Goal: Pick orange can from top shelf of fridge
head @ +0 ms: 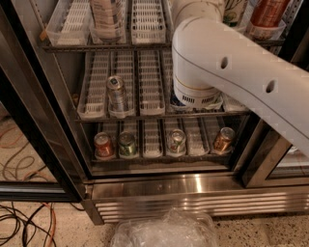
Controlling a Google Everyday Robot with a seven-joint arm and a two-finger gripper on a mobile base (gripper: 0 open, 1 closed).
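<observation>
With the gripper out of sight above the white arm (231, 72) at the top shelf (145, 46), its opening impossible to tell and the orange can hidden behind that arm, a blind grab could topple the neighbouring red can (264, 12) to the right.

My white arm (231, 67) rises across the fridge (193, 188). My gripper is out of sight above the frame, up by the top shelf (96, 46). That shelf holds a pale container (106, 17) and an orange-red can (265, 12). A tall silver can (116, 94) stands on the middle rack (152, 87). A red can (103, 144), green can (127, 144), grey can (176, 141) and copper can (224, 140) line the bottom rack.
</observation>
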